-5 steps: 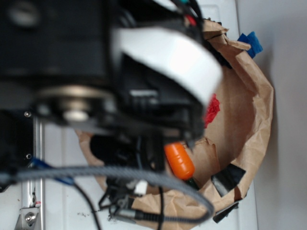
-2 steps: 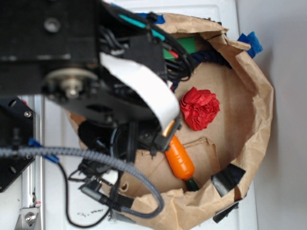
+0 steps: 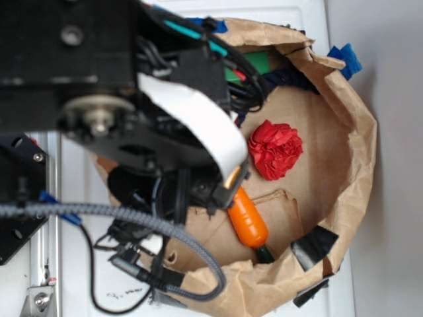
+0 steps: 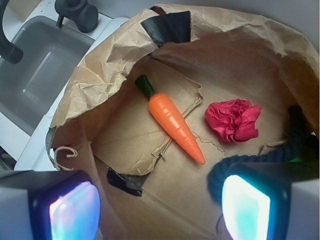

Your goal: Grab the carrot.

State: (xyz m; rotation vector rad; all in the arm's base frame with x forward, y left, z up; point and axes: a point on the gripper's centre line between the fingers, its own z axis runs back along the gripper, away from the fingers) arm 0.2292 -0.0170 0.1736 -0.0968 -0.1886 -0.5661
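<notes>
Carrot (image 4: 175, 125) — ahead of my spread, empty fingers (image 4: 160, 202), lying diagonally, stem far-left, tip nearest my right finger.

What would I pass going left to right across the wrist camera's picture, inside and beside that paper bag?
Grey sink → carrot, green stem end leftmost → crumpled red paper ball → dark rope at the right edge.

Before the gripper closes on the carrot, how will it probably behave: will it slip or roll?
The carrot looks glossy and smooth, so it may slip from the pads. Its tapered cone shape could squeeze it out toward the tip, or let it roll in a curve. It looks like rigid plastic, probably light.
</notes>
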